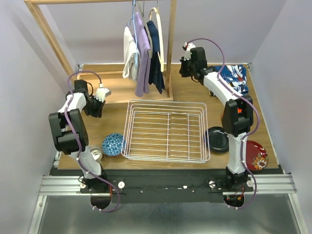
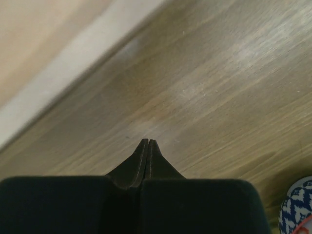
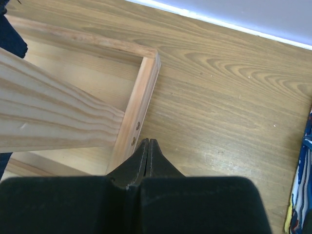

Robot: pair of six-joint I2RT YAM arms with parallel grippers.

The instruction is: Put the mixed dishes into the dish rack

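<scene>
The white wire dish rack [image 1: 165,130] stands mid-table and shows only bare wires inside. A small blue-patterned bowl [image 1: 113,144] sits at its near left corner; its edge also shows in the left wrist view [image 2: 297,207]. A glossy black plate [image 1: 218,139] and a dark red plate [image 1: 256,156] lie right of the rack. A pale round cup-like thing [image 1: 95,153] is partly hidden by my left arm. My left gripper [image 1: 96,109] [image 2: 147,142] is shut and empty over bare table left of the rack. My right gripper [image 1: 184,69] [image 3: 148,142] is shut and empty at the far side. The orange plate is mostly hidden by my right arm.
A wooden clothes stand with hanging garments [image 1: 144,46] rises behind the rack; its base frame [image 3: 141,92] lies just under my right gripper. A blue-red patterned cloth [image 1: 235,78] lies at the far right and shows in the right wrist view [image 3: 304,195]. Walls close in on both sides.
</scene>
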